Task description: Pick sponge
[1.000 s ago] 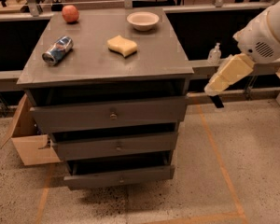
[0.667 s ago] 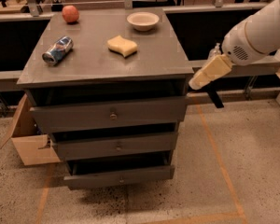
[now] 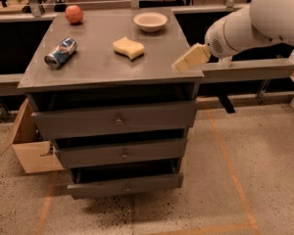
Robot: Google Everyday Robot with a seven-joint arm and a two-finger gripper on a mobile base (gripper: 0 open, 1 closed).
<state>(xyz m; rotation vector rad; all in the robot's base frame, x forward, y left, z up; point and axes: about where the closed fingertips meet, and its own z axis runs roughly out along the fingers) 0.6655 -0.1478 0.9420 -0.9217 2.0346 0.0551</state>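
Note:
The sponge point(image 3: 128, 48) is a pale-yellow foam block with wavy sides. It lies flat on the grey cabinet top point(image 3: 98, 65), near the middle, in front of the bowl. My gripper point(image 3: 179, 65) reaches in from the right on a white arm. Its cream-yellow fingers hang over the right front corner of the cabinet top, to the right of the sponge and apart from it. Nothing shows in the gripper.
A round cream bowl point(image 3: 150, 21) stands at the back right. A red apple point(image 3: 74, 14) sits at the back left. A crushed soda can point(image 3: 60, 52) lies at the left. The lower drawers stand slightly open. A cardboard box point(image 3: 29, 146) sits on the floor at the left.
My arm has moved left and in toward the cabinet. The gripper has gone from beyond the right side to over the top's right front corner. The objects have not moved.

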